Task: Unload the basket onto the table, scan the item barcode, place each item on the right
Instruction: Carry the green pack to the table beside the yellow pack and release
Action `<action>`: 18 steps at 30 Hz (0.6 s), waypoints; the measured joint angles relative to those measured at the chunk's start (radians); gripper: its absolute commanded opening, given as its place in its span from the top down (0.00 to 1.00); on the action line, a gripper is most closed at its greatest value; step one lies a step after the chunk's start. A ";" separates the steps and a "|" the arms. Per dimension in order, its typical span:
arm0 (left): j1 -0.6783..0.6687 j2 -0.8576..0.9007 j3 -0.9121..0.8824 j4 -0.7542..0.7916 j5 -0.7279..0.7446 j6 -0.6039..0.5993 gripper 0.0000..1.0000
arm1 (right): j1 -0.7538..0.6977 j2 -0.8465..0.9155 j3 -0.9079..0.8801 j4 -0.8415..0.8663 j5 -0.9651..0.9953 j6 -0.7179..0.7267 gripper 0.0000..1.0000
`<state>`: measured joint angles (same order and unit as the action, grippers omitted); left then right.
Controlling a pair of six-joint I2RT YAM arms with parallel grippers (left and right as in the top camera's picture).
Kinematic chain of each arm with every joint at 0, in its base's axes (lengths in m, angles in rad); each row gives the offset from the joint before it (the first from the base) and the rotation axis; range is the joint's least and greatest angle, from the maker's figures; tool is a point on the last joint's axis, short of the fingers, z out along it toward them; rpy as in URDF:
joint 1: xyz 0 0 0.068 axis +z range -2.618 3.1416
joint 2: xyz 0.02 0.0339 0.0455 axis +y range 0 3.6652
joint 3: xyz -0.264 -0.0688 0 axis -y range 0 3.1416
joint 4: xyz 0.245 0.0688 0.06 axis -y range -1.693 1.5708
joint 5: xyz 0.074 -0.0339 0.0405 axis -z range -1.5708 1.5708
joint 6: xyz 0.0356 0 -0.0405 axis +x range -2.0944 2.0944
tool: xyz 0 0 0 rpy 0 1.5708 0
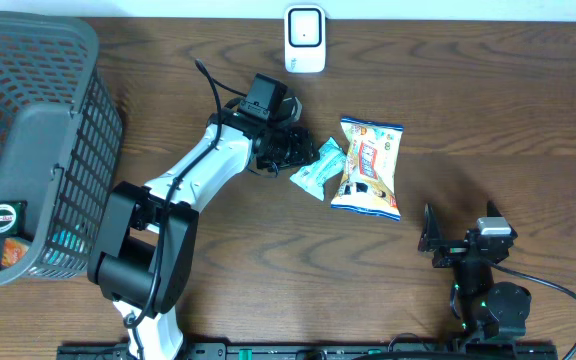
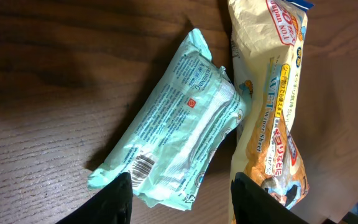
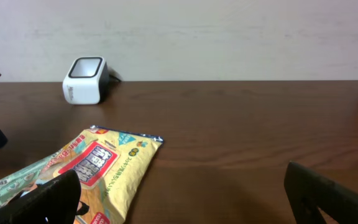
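The set-down is judged to be the step in hand, with the packet already let go. The mint-green plastic packet [image 2: 179, 124] lies flat on the dark wooden counter [image 1: 488, 110], on the robot's side of the white box-shaped scanner [image 1: 305, 38] and near it. Its printed barcode [image 2: 143, 167] is turned upward at the end nearest the left gripper [image 2: 182, 180]. That gripper is held partly open, its fingers set either side of the barcode end, and nothing is gripped. Whether one finger brushes the packet's corner cannot be told from the wrist view. The right gripper [image 3: 181, 177] is spread wide and empty, parked well away from the scanner towards the robot's right.

The next move is judged to call for the left gripper to be moved away from the packet, towards the basket. The packet would be left lying on the counter.

A yellow printed snack bag [image 1: 368, 170] is pressed against the packet's long edge on the side away from the left arm. The stretch of counter between packet and scanner is bare. The grey plastic mesh basket [image 1: 98, 110] stands well off to the scanner's left.
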<state>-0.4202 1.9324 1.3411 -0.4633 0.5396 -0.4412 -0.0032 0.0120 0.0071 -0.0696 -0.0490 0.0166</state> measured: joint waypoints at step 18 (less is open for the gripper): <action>0.314 -0.495 0.005 0.001 -0.003 0.012 0.42 | 0.000 0.000 0.000 0.000 0.000 0.000 0.01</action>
<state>-0.1062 1.4376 1.3464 -0.4625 0.5362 -0.4290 -0.0032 0.0120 0.0071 -0.0692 -0.0490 0.0166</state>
